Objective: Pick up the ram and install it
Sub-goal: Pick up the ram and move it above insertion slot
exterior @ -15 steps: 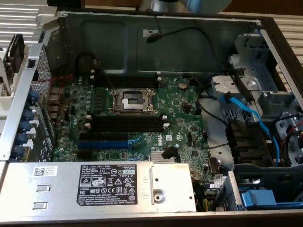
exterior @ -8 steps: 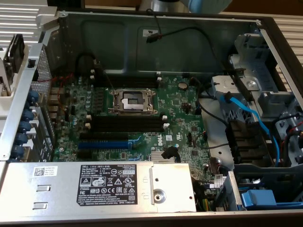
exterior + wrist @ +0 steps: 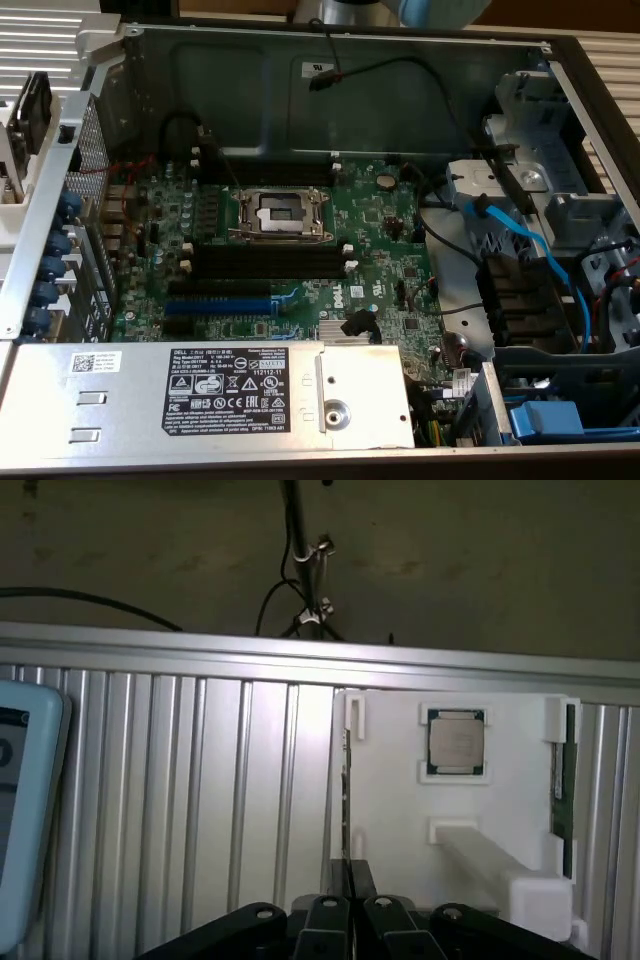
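Presently on hand, largest first:

- Case [image 3: 350, 90]: open, lying flat, its inside showing in the exterior view.
- Motherboard [image 3: 380, 230]: green, on the case floor, toward the exterior view's left.
- Power supply [image 3: 120, 400]: grey box with a black label, along the near edge.
- Ribbed metal panel [image 3: 200, 800]: outside the case, with the holder lying on it.
- Holder [image 3: 390, 810]: white moulded tray with clips at its edges.
- Memory slots [image 3: 270, 262]: long, black, with white end clips, just nearer than the socket [image 3: 280, 212]. They look empty, so nothing is installed yet.
- Blue slot [image 3: 215, 303]: just nearer than the memory slots, not part of this job.
- Gripper [image 3: 349, 872]: above the holder's near edge. The fingers stand narrow, one on either side of the ram's end, and appear to pinch it.
- Ram [image 3: 346, 780]: thin green stick held on edge above one side of the holder, well away from the case, already lifted out.
- Spare stick [image 3: 566, 770]: on edge along the holder's opposite side, untouched.
- Processor [image 3: 456, 742]: small square chip in a pocket between the two sticks.

Status, by judgement: the pick-up is done. Carrying and seating the ram remain.
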Available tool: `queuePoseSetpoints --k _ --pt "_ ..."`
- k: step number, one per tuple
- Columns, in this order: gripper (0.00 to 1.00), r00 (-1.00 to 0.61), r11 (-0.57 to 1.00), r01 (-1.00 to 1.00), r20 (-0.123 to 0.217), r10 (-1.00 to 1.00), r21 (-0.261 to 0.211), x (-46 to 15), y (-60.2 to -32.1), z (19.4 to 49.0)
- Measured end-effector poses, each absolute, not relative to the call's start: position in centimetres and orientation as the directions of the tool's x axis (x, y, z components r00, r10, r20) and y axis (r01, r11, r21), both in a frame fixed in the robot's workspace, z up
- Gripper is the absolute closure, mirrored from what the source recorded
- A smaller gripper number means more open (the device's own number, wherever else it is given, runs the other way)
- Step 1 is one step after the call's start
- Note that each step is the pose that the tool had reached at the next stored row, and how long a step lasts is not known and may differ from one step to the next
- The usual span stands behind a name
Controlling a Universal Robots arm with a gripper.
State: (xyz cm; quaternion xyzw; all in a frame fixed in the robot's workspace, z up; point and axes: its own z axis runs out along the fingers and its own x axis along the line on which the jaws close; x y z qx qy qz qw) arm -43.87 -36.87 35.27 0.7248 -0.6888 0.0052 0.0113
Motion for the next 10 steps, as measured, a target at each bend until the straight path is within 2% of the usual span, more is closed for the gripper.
queuePoseSetpoints --k 10 --pt "0.88 0.051 -0.051 -0.999 0.023 -0.998 0.017 -41.1 -37.0 38.8"
